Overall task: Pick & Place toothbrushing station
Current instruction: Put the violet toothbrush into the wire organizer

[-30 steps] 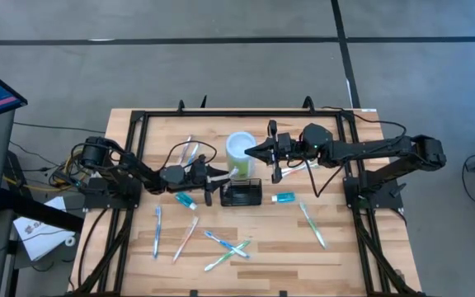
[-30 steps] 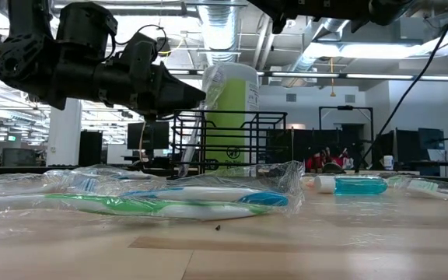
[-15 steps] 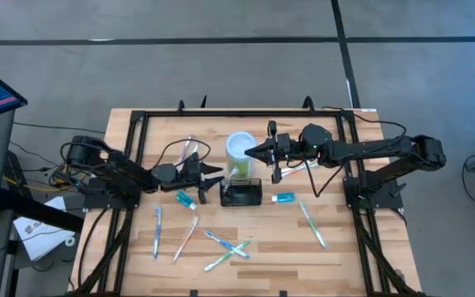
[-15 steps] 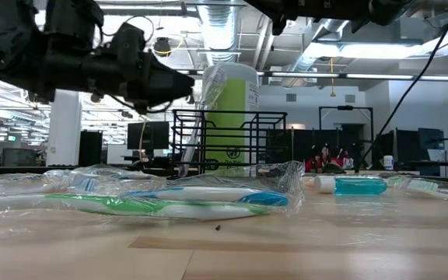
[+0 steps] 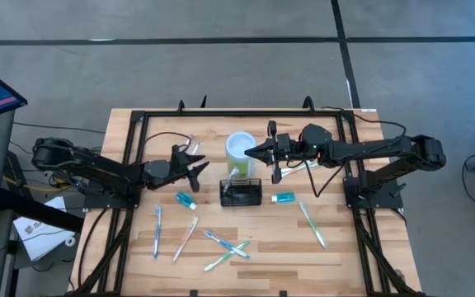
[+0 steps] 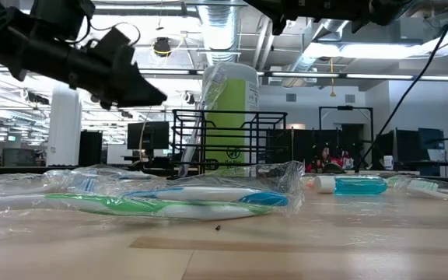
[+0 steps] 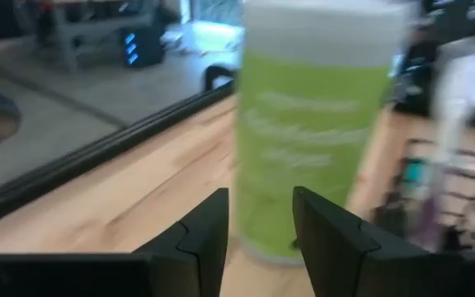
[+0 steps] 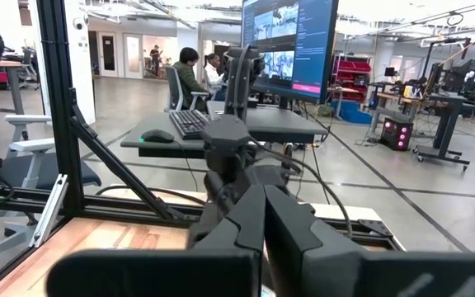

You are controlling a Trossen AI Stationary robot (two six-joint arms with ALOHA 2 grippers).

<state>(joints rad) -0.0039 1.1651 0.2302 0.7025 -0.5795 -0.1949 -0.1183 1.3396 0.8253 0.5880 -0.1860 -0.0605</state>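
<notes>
Wrapped toothbrushes point(image 6: 169, 204) lie nearest on the surface point(image 5: 345, 247), likely waiting to be loaded. Toothbrushing station point(image 5: 240, 193) stands mid-surface just beside the green cup point(image 5: 239, 150). Left claw point(image 5: 195, 162) spread, empty, faces the cup. Right claw point(image 5: 251, 152) pressed together above the cup.

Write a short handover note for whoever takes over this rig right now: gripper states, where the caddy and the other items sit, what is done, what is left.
Left gripper: open, empty, above the table left of the green cup.
Right gripper: shut, holds nothing, hanging over the cup's right edge.
Wire-mesh caddy: upright on the table, just in front of the cup; neither gripper touches it. It holds a toothbrush.
Wrapped toothbrushes and two small toothpaste tubes lie loose around it.
Done: one wrapped toothbrush stands in the caddy.
Left: pick up the loose toothbrushes and put them in the caddy.
</notes>
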